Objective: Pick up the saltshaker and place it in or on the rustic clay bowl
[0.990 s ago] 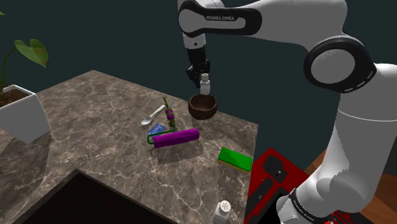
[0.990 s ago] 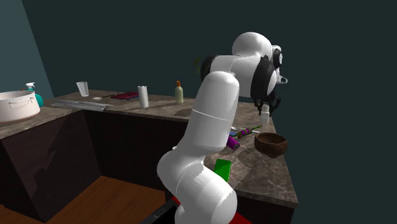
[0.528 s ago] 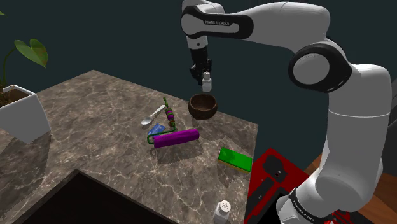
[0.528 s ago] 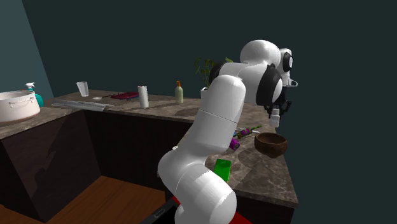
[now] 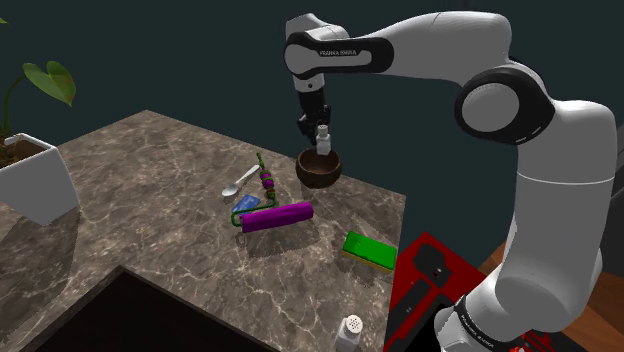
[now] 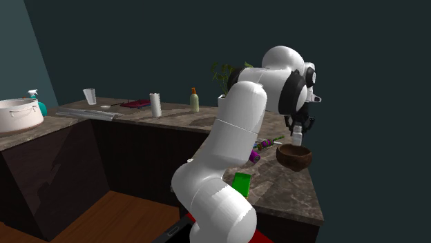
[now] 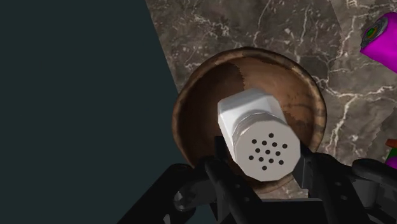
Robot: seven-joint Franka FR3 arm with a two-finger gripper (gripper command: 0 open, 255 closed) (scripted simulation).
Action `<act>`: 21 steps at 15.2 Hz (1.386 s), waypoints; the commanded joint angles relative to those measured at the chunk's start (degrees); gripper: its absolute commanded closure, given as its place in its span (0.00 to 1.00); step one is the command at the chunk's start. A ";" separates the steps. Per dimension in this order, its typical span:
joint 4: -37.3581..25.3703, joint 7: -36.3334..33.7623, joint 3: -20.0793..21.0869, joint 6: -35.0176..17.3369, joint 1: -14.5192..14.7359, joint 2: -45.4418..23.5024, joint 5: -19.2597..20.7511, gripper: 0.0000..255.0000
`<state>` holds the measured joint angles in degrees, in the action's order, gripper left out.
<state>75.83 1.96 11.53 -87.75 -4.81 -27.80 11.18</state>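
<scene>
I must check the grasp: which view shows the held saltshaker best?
The wrist view: the saltshaker is large there, clasped by the gripper over the brown bowl. Both exterior views show it small, from the side.

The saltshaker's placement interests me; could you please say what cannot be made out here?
Base of the saltshaker, wrist view: hidden by its own body, so contact with the bowl is unclear.
Same base, shoulder view: too small to judge.
Second shaker, shoulder view: cut off by bottom edge.

Dark teal walls [image 6: 138, 41]; brown marble countertop [image 5: 130, 170]; wooden floor [image 6: 117, 214]; dark cabinet fronts [image 6: 138, 159].
</scene>
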 commanded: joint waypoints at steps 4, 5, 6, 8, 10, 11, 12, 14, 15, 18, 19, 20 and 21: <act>2.27 -0.26 -0.04 -2.42 -0.17 -0.15 0.06 1.00; 2.26 -0.26 -0.04 -2.42 -0.17 -0.15 0.06 1.00; 2.26 -0.26 -0.04 -2.42 -0.17 -0.15 0.06 1.00; 2.26 -0.26 -0.04 -2.41 -0.17 -0.15 0.06 1.00; 2.26 -0.26 -0.04 -2.41 -0.17 -0.15 0.06 1.00; 2.26 -0.26 -0.04 -2.41 -0.17 -0.15 0.06 0.00; 2.26 -0.26 -0.04 -2.41 -0.17 -0.15 0.06 0.00; 2.26 -0.26 -0.04 -2.41 -0.17 -0.15 0.06 0.00; 2.26 -0.26 -0.04 -2.41 -0.17 -0.15 0.06 0.00; -3.71 -0.04 0.00 2.11 0.55 -1.60 0.19 0.00; -7.11 0.09 0.00 4.52 0.98 -2.58 0.32 0.00; -10.04 0.21 -0.03 6.53 1.36 -3.50 0.44 0.00; -10.04 0.21 -0.03 6.53 1.37 -3.51 0.44 0.00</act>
<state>67.38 2.22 11.50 -82.33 -3.71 -30.73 11.55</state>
